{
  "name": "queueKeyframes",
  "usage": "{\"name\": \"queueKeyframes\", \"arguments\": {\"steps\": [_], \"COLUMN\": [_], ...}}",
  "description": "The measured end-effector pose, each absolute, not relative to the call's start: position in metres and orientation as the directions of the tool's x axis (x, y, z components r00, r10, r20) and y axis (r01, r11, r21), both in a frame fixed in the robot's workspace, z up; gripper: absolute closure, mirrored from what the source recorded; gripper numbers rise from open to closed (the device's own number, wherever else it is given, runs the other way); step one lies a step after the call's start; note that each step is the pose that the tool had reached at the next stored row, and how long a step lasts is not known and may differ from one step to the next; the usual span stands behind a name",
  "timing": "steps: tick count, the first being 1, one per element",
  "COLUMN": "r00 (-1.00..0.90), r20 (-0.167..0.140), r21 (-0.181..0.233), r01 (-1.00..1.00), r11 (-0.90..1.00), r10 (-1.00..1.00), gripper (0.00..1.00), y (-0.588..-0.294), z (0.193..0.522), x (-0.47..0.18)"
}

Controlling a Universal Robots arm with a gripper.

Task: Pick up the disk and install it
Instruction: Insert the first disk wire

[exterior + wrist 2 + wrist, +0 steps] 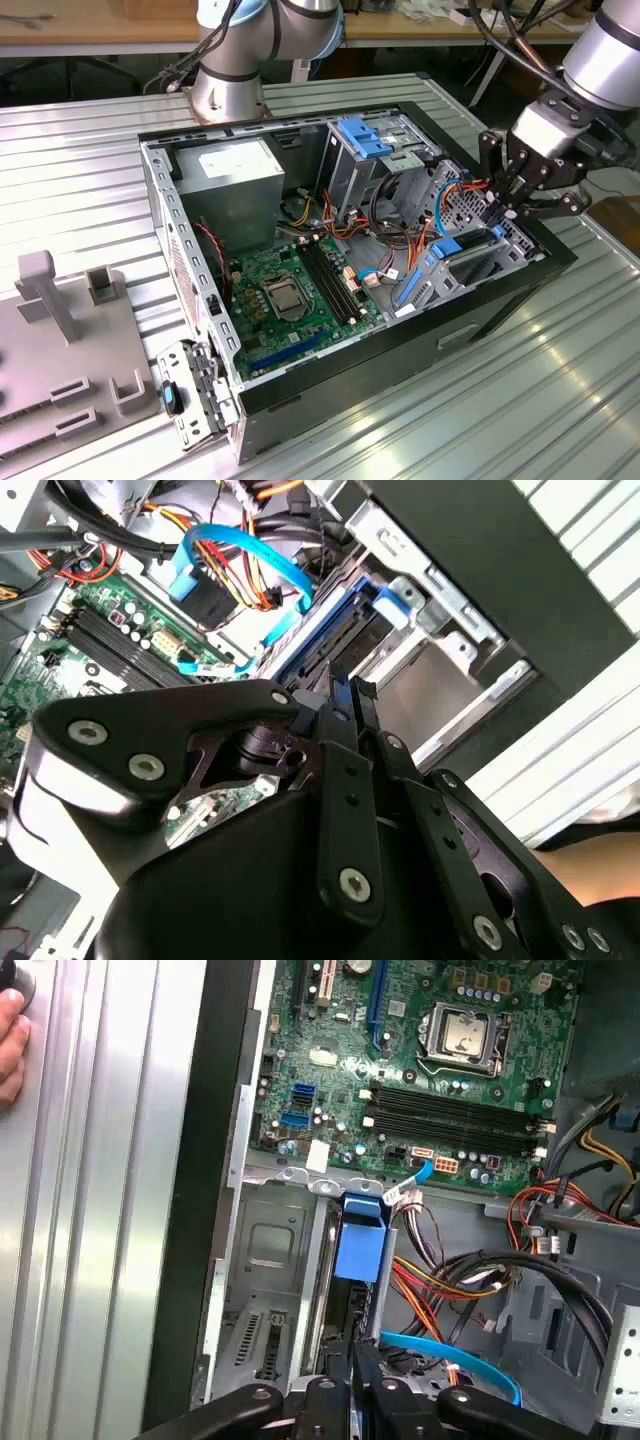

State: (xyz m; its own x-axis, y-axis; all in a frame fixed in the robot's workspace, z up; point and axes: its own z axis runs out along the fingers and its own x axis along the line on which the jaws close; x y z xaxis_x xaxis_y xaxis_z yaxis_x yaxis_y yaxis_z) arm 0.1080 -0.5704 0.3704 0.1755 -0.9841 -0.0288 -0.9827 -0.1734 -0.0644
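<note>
A ribbed metal surface (80,170) carries an open computer case (400,350), lying on its side in the middle of the exterior view. A grey fixture plate (60,370) sits at the lower part of the exterior view's left. The arm (610,60) reaches in from the upper part of the exterior view's right.

Inside the case, the green motherboard (290,290) lies low in the centre, and the grey power supply (235,175) is above it toward the exterior view's left. A metal drive cage with a blue latch (365,135) stands at the top centre.

The disk (462,243) sits on edge in the bay at the case's end toward the exterior view's right. Its blue frame shows in both wrist views (360,1250) (335,630).

The gripper (497,215) points down into that bay. In both wrist views (350,695) (352,1355) its fingers are clenched on the disk's near end. A thin blue cable (240,545) loops just beside the bay.

In the first wrist view, a person's fingers (10,1050) rest on the surface, well apart from the case.
</note>
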Motion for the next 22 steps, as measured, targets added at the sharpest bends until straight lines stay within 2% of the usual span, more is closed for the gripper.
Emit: {"name": "queueKeyframes", "arguments": {"steps": [13,22], "r00": [0.252,0.275], "r20": [-0.029,-0.026], "r21": [-0.064,-0.064], "r01": [-0.966,-0.960], "r11": [-0.250,-0.273], "r10": [-0.967,-0.961], "gripper": [0.83,0.83], "y": [-0.568,-0.551], "z": [0.370,0.370], "x": [0.137,0.139]}}
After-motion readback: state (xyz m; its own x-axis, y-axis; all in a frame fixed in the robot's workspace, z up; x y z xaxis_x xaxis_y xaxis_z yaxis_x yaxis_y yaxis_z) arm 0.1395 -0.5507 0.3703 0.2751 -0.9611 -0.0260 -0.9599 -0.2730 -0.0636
